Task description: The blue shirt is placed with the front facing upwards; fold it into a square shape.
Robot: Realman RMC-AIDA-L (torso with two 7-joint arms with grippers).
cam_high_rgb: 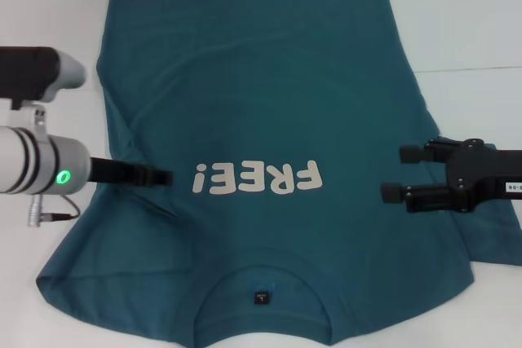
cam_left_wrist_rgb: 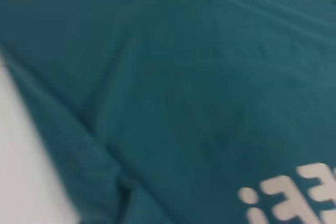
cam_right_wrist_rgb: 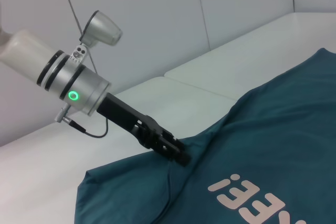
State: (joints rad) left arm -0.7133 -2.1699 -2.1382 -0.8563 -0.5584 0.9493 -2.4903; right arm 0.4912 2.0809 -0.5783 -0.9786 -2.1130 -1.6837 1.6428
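The blue shirt (cam_high_rgb: pixel 261 103) lies flat on the white table, chest up, with its white lettering (cam_high_rgb: pixel 259 178) at the middle and its neck label (cam_high_rgb: pixel 260 297) nearest me. My left gripper (cam_high_rgb: pixel 161 175) reaches in low over the shirt's left side, just beside the lettering; its fingers are partly open, and its tip (cam_right_wrist_rgb: pixel 180 157) sits at a raised crease of cloth. The right gripper (cam_high_rgb: pixel 397 173) hovers over the shirt's right side by the sleeve, open, with nothing between its fingers. The left wrist view shows only shirt cloth (cam_left_wrist_rgb: pixel 210 77) and a strip of table.
The white table (cam_high_rgb: pixel 457 14) surrounds the shirt, with a seam (cam_high_rgb: pixel 473 69) running across it at the right. The left sleeve area is creased and bunched (cam_high_rgb: pixel 122 136). A cable (cam_high_rgb: pixel 57 216) hangs from the left arm.
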